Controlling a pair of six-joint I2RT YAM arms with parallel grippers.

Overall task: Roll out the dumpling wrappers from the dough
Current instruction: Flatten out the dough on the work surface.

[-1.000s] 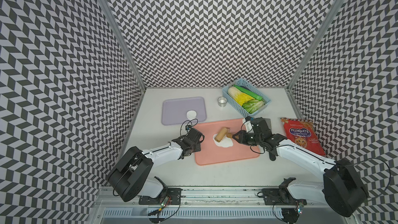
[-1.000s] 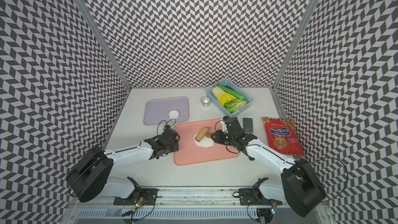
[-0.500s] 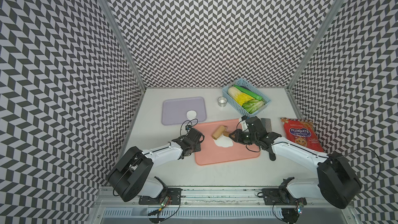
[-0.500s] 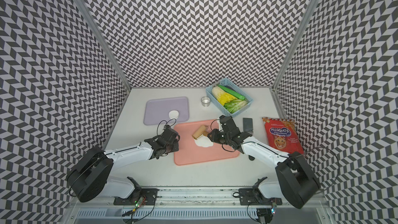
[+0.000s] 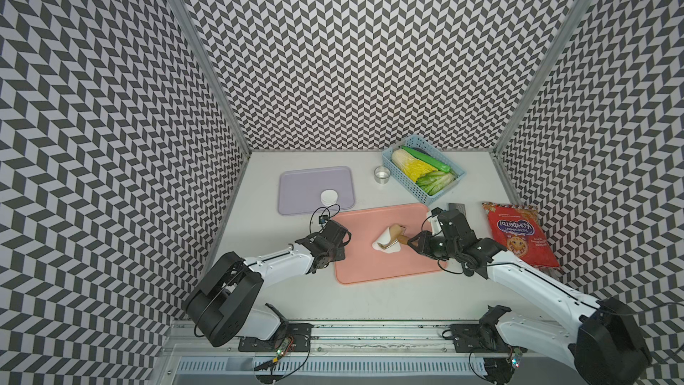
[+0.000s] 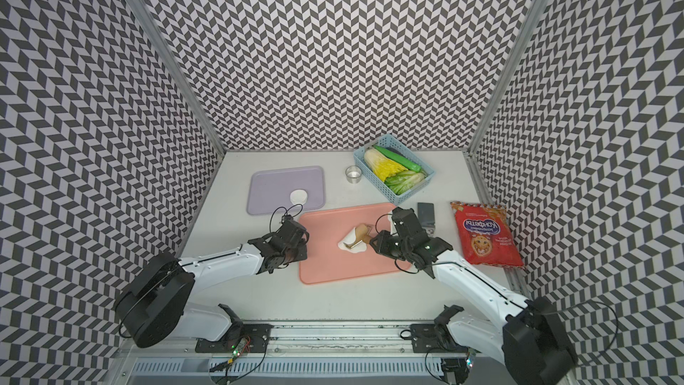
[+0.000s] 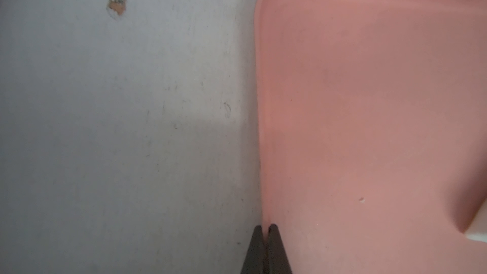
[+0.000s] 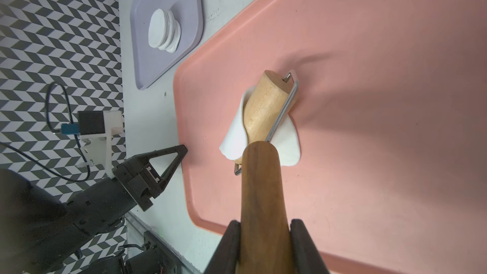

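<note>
Counting big to small: two trays, pink tray in front, lavender tray behind it. One blue basket of greens, one red snack bag. Two grippers: left gripper pinched tight on the pink tray's rim; right gripper clamped around the wooden handle of one roller. One dough sheet mid pink tray, curled up against the roller drum. One stack of dumpling wrappers on the lavender tray, several discs, exact count unclear. One metal ring cup beside the basket.
</note>
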